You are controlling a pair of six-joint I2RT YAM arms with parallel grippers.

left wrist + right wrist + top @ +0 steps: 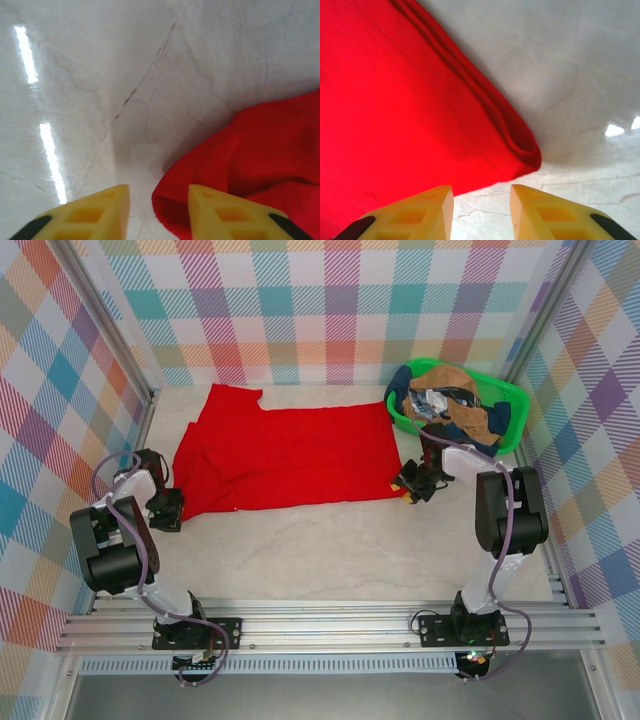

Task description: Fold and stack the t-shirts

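on the table (330, 550), flat red t-shirt (290, 455)

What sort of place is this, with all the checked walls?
Most likely a robot test booth: two arms bolted to a metal rail at the edge of a table, plaid walls closing it in, and a red t-shirt laid beside a green basket of clothes.

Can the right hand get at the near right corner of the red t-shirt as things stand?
Probably yes. The right hand, open, sits just short of the corner of the red t-shirt. Nothing lies in the way.
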